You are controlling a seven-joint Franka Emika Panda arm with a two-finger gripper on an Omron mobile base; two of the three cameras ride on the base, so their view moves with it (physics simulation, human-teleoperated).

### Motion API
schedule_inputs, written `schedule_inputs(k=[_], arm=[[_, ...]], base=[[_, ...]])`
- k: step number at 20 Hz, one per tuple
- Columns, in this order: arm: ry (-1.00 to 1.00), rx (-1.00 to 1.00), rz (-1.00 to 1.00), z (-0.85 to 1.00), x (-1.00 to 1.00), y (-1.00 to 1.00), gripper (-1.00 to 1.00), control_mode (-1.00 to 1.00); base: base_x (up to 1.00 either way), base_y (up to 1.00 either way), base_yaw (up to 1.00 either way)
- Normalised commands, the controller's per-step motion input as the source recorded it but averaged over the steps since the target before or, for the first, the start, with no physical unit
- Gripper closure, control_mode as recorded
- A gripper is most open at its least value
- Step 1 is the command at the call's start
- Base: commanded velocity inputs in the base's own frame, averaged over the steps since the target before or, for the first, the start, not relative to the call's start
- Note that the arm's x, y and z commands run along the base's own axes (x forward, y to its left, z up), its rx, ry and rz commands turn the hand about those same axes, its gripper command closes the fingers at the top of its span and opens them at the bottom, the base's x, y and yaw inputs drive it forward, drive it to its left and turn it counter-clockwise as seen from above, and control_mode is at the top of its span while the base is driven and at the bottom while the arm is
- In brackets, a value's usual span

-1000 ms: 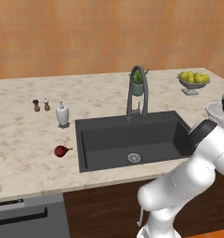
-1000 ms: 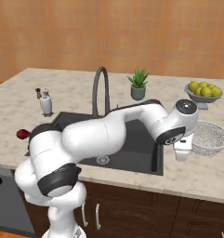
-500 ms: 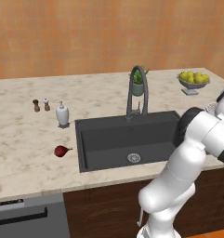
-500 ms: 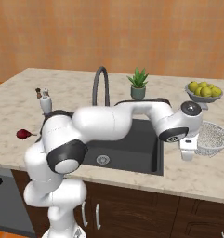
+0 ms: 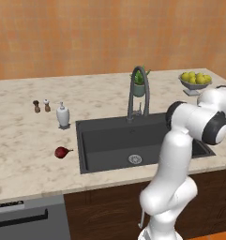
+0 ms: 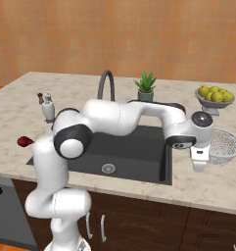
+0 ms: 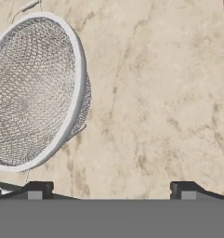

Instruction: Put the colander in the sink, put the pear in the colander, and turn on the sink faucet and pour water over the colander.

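Gripper (image 6: 200,165): mine, fingers spread wide and holding nothing, hanging over the counter (image 6: 207,188) just beside the colander.
Pear (image 6: 24,142): on the counter left of the sink (image 6: 134,152).
Colander (image 6: 224,145): right of the sink, upright.

I face a beige marbled counter (image 5: 20,140); behind the counter rises an orange-brown textured wall (image 5: 86,33); below the counter's front edge run dark wood cabinets (image 6: 139,220) with thin silver handles (image 6: 103,228); left of the cabinets sits a grey appliance front (image 5: 30,220) with a dark handle; the light falls soft and even.
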Motion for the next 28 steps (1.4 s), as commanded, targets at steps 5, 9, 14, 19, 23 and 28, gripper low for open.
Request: schedule_inputs(k=[5, 9, 14, 19, 23, 28], arm=[[0.0, 0.0, 0.0, -0.09, 0.17, -0.02, -1.0, -1.0], [0.0, 0.0, 0.0, -0.04, 0.17, 0.0, -1.0, -1.0], [-0.01, 0.0, 0.0, -0.21, 0.18, 0.0, -1.0, -1.0], [0.0, 0.0, 0.0, -0.25, 0.31, 0.0, -1.0, -1.0], [0.0, 0.0, 0.0, -0.12, 0.32, 0.0, -1.0, -1.0], [0.0, 0.0, 0.0, -0.2, 0.31, -0.04, -1.0, -1.0]], base=[[0.0, 0.0, 0.0], [0.0, 0.0, 0.0], [0.0, 0.0, 0.0], [0.0, 0.0, 0.0], [0.0, 0.0, 0.0], [0.0, 0.0, 0.0]])
